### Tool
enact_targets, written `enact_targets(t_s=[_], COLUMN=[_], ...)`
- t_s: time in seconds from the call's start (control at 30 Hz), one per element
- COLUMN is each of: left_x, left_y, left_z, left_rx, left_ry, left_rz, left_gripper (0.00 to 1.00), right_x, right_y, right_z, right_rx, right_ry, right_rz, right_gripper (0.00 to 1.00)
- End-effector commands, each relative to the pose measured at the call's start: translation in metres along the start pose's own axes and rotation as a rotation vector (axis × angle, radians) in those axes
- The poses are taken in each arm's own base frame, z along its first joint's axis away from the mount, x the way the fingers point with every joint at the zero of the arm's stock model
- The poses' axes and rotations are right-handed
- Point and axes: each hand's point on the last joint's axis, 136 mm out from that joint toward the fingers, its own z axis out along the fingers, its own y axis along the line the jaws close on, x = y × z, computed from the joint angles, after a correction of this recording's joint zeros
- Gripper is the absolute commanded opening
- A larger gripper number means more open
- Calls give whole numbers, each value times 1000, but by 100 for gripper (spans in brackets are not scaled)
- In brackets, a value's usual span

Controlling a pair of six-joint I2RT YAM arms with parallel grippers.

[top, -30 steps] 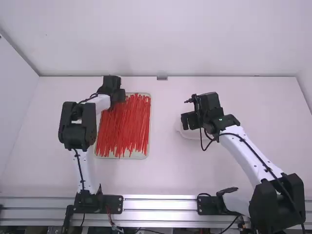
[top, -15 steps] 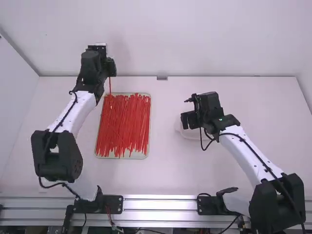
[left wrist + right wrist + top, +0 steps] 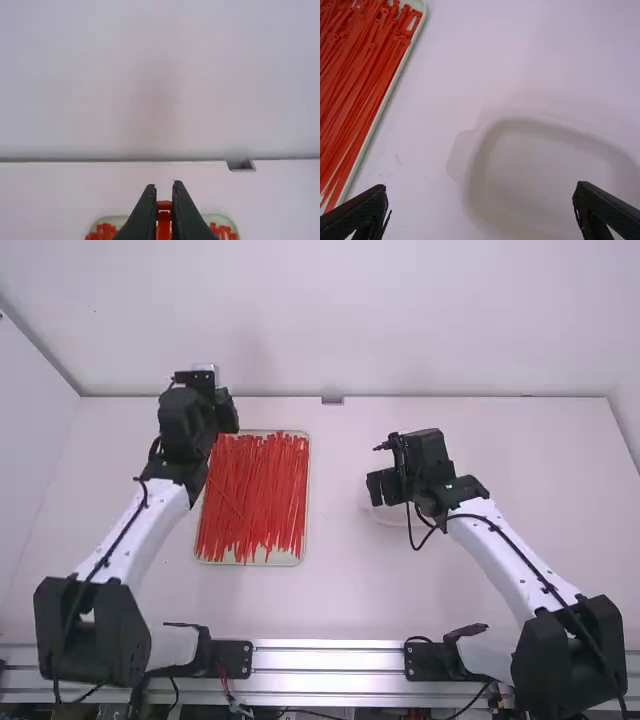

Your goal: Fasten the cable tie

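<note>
High view: left claw (image 3: 212, 405) hangs over the far end of the tray (image 3: 250, 562), which holds the pile of red ties (image 3: 255, 495). Right claw (image 3: 381, 487) sits above a clear dish (image 3: 372, 515) on the worktop (image 3: 480, 440), well apart from the tray.

Left wrist view: claw pinching one cable tie (image 3: 163, 220) above the pile.

Right wrist view: claw spread wide, empty, dish below.

Status, my read: pick looks done. No loop visible, so threading tail through head and cinching are all left.
</note>
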Motion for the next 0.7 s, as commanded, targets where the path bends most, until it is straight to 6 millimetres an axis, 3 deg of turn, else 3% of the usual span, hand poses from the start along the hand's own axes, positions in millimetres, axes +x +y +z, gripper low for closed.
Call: enact_targets(t_s=[0.0, 0.27, 0.47, 0.67], left_x=[-2, 11, -7, -23], left_y=[-8, -50, -94, -118], left_z=[-27, -57, -71, -81], left_rx=[30, 198, 312, 396], left_ry=[-43, -13, -82, -133], left_rz=[-50, -96, -100, -183], left_gripper=[5, 3, 2, 3], right_x=[-19, -50, -69, -81], right_y=[11, 62, 90, 118], right_z=[-11, -32, -59, -93], right_rx=[-33, -196, -256, -367], right_ry=[-55, -205, -324, -424], right_rz=[-17, -128, -183, -235], right_gripper=[98, 98, 98, 98])
